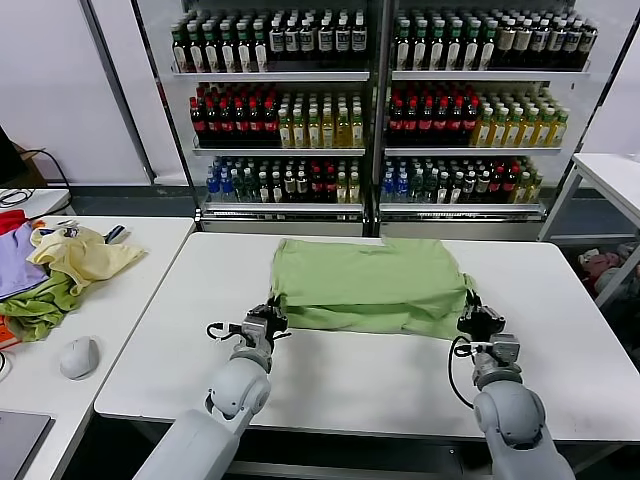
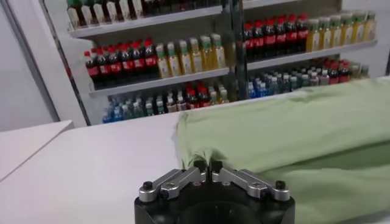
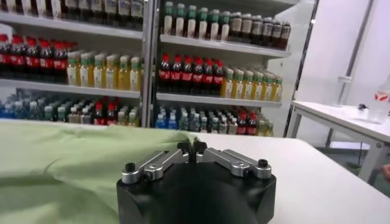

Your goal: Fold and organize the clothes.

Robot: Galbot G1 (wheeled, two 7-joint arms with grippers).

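From the head camera, the light green shirt (image 1: 370,285) lies folded over on itself in the middle of the white table (image 1: 560,330), a doubled layer running along its near edge. The left gripper (image 1: 272,318) sits at the shirt's near left corner with its jaws pressed together on the cloth, and the right gripper (image 1: 472,314) sits at the near right corner, pinching the fabric the same way. Beyond the shirt stands a shelf of bottles (image 1: 380,100). On a side table (image 1: 140,290) well to the left of the shirt lie a pale yellow garment (image 1: 85,255), a purple one (image 1: 15,260) and a darker green one (image 1: 35,310), with a grey mouse (image 1: 78,357) nearer the robot. In the left wrist view, the left gripper (image 2: 207,165) has its fingertips (image 2: 200,165) closed tight on the corner of the shirt (image 2: 292,128), which spreads away from it across the table (image 2: 91,164) toward the bottle shelf (image 2: 183,55). In the right wrist view, the right gripper (image 3: 192,147) likewise has its fingertips (image 3: 184,147) squeezed together on the edge of the shirt (image 3: 67,164); the cloth rises in a fold right at the tips, and the bare table (image 3: 317,176) shows on the other side of the gripper, with the bottle shelf (image 3: 201,67) behind.
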